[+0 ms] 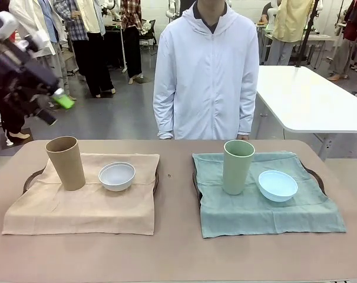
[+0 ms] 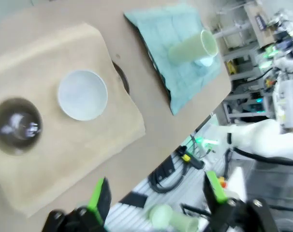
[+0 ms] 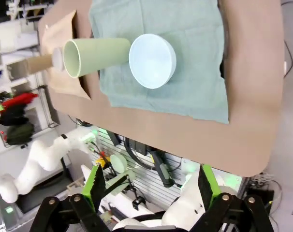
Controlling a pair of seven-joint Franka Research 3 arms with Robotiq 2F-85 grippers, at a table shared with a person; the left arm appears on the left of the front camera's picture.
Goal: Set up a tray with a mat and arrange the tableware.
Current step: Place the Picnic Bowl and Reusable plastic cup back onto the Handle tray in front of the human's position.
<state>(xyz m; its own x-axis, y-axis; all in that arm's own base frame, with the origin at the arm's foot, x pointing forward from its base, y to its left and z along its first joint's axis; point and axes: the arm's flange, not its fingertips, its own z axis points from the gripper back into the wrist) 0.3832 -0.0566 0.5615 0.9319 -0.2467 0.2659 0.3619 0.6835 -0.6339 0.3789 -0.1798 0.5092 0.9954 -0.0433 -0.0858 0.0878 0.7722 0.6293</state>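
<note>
- Tableware sits laid out on two trays: the tan cup (image 1: 66, 163) and the white bowl (image 1: 116, 175) on the beige mat (image 1: 84, 203) at my left, the pale green cup (image 1: 238, 167) and the light blue bowl (image 1: 277, 185) on the green mat (image 1: 267, 203) at my right.
- Both mats drape over dark trays; the left tray's rim (image 1: 31, 178) peeks out at the mat's edge, as does the right tray's rim (image 1: 317, 177).
- Each cup stands upright just beside its bowl, apart from it on the left tray; on the right I cannot tell if they touch.
- By my judgement the setting looks complete, with little or nothing left to place.
- My left gripper (image 1: 56, 106) hangs high above the left tray's outer corner, fingers spread wide and empty, well clear of the tan cup below.
- My right gripper (image 3: 149, 186) hovers high off the table's near edge, fingers wide apart, holding nothing; the green cup and blue bowl lie well ahead of the fingertips.
- A person (image 1: 207, 76) in a white jacket stands at the far side.
</note>
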